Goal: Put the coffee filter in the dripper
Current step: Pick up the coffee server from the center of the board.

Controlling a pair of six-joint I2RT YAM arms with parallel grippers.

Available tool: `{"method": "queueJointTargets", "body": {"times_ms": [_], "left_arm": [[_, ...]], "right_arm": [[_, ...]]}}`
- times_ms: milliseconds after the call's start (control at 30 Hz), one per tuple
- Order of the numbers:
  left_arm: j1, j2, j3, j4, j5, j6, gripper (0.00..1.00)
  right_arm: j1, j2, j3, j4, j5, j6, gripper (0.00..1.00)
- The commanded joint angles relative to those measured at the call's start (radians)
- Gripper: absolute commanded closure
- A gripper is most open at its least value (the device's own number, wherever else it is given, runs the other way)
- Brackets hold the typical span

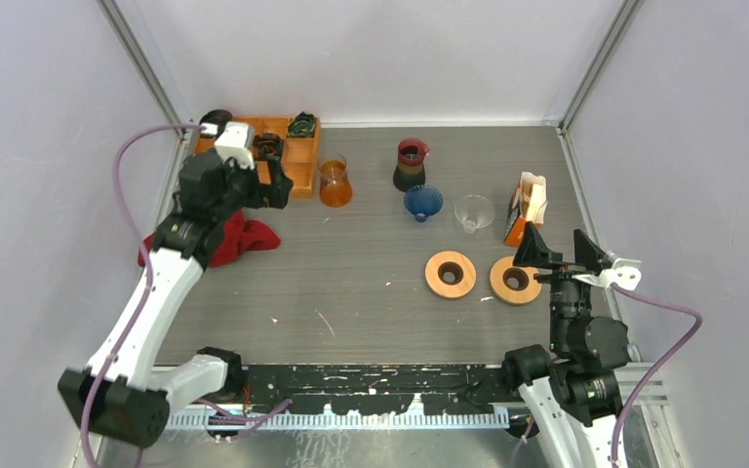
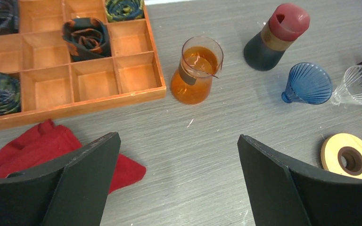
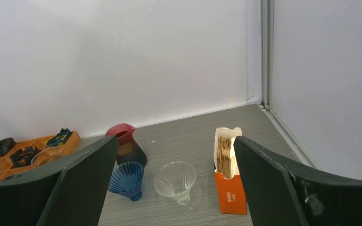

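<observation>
Grey table [image 1: 371, 283], walled on three sides. At its far left corner is a wooden compartment tray [image 2: 94, 80], partly covered by the left arm from above and cut off at the wrist view's left edge; the dark rolled items in some cells are hard to identify. The left gripper [image 2: 178, 137] hovers over bare table near the tray, jaws spread wide and empty. The right gripper [image 3: 176, 139], equally wide and empty, hangs near the right edge and hides part of one wooden ring [image 1: 515, 280]; a second ring [image 1: 450, 274] lies clear. The red cloth [image 1: 244, 239] is half under the left arm. Coffee filters [image 3: 225, 157] stand in an open orange carton [image 3: 229, 188], only their top edges showing. Just left of it are the clear dripper [image 3: 175, 181] and the blue dripper [image 3: 126, 180], both holding nothing.
</observation>
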Motion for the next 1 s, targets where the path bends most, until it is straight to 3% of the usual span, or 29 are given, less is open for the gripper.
{"method": "queueJointTargets", "body": {"times_ms": [0, 233, 467, 733, 967], "left_arm": [[0.004, 0.169, 0.136, -0.069, 0.071, 0.051, 0.01], [0.004, 0.500, 0.394, -0.165, 0.121, 0.072, 0.02], [0.004, 0.716, 0.571, -0.225, 0.126, 0.118, 0.04], [0.005, 0.929, 0.795, -0.320, 0.136, 0.203, 0.12], [0.003, 1.061, 0.949, -0.358, 0.194, 0.225, 0.27]], "right_arm": [[0.007, -0.016, 0.001, 0.049, -0.017, -0.004, 0.00], [0.008, -0.012, -0.002, 0.049, -0.049, -0.012, 0.00], [0.017, 0.003, -0.002, 0.044, -0.068, -0.021, 0.00], [0.019, 0.024, -0.001, 0.043, -0.085, -0.026, 0.00], [0.030, 0.046, 0.000, 0.039, -0.097, -0.034, 0.00]]}}
